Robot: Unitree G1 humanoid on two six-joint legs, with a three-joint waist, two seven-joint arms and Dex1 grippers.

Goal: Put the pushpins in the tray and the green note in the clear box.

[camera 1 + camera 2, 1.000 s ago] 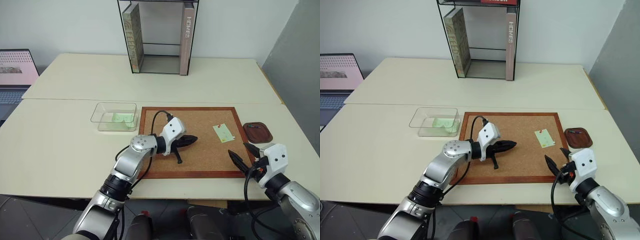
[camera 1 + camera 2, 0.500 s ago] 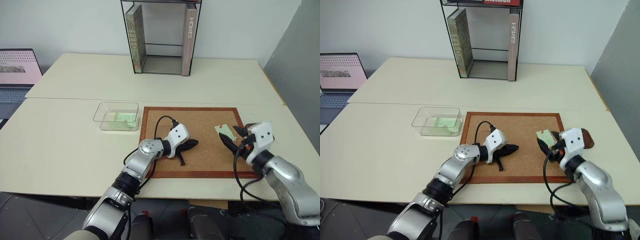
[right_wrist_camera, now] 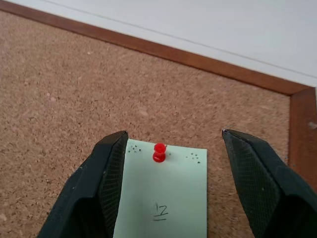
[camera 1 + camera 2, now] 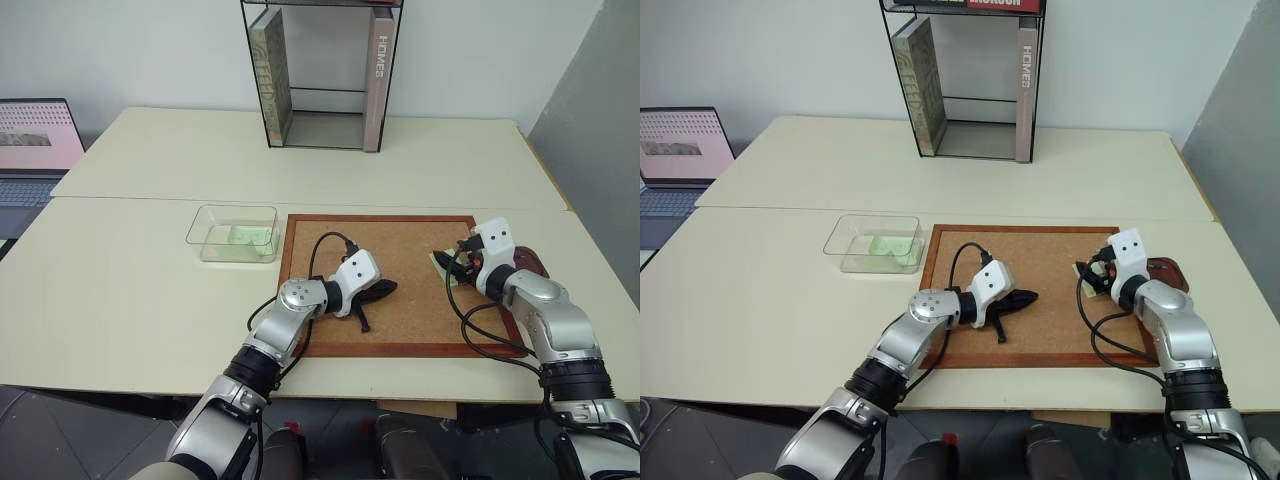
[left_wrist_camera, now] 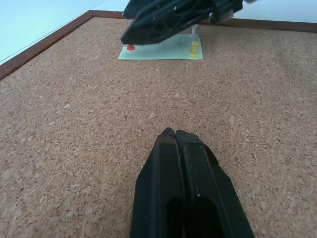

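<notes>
A pale green note (image 3: 166,208) lies on the cork board (image 4: 400,320) near its right edge. A red pushpin (image 3: 159,152) and a yellow pushpin (image 5: 194,48) are stuck in it. My right gripper (image 3: 174,133) is open just above the note, with the red pin between its two fingers, untouched. The dark reddish tray (image 4: 535,262) sits just off the board's right side, partly hidden behind that arm. My left gripper (image 4: 385,289) is shut and empty, resting low on the middle of the board. The clear box (image 4: 200,240) stands left of the board.
Another green slip (image 4: 243,234) lies inside the clear box. A tall black-framed glass case with books (image 4: 320,75) stands at the back of the table. A laptop (image 4: 35,135) sits at the far left. The board's wooden frame is raised.
My right gripper has travelled from the board's near right corner forward to the green note and now straddles the red pin. The left gripper has settled slightly lower and stays shut.
</notes>
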